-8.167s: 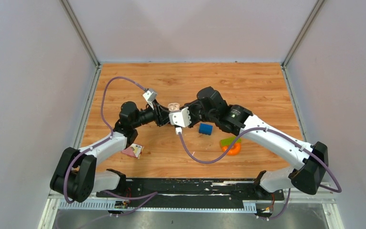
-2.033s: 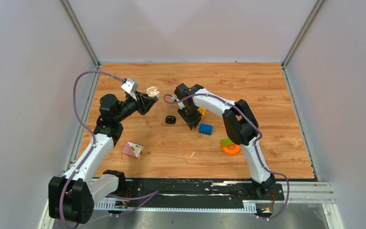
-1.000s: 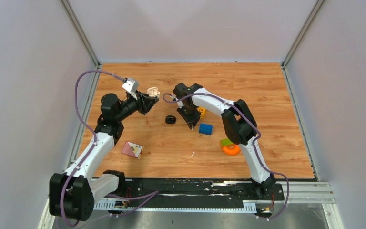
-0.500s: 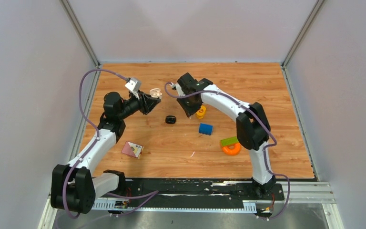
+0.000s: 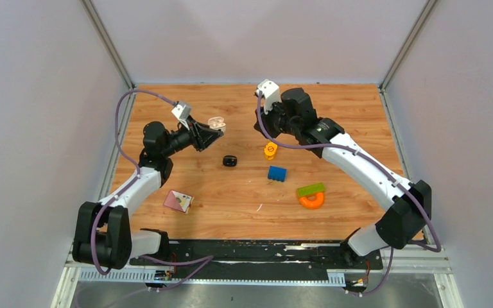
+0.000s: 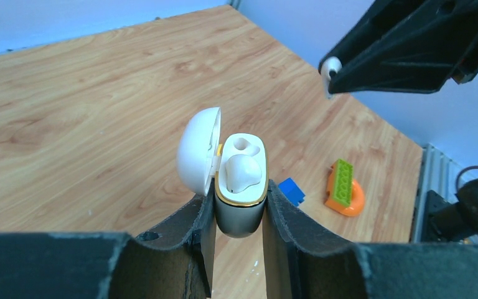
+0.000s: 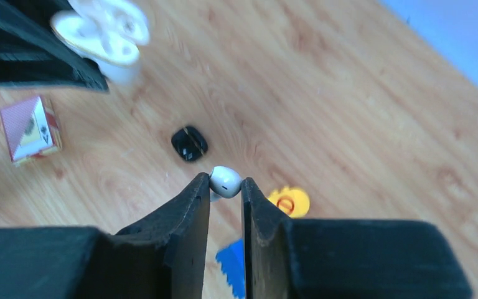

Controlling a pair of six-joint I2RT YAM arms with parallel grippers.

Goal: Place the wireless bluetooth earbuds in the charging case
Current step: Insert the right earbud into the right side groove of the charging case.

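Earbud (image 7: 226, 181), a white one, is pinched right at the tips of our right gripper (image 7: 225, 185), jaws nearly closed around it, up in the air over the table (image 5: 353, 109). Our left gripper (image 6: 239, 205) is clamped tight on the case (image 6: 241, 219), holding it off the wood with the lid (image 6: 198, 159) swung open to one side. We've already got another white bud (image 6: 243, 172) seated in one socket, and the socket (image 6: 241, 144) next to it is bare. The two grippers are close together. Down on the table we see a black case (image 5: 230, 160), a yellow piece (image 5: 270, 150), a blue block (image 5: 276, 173) and a pink card (image 5: 178, 201).
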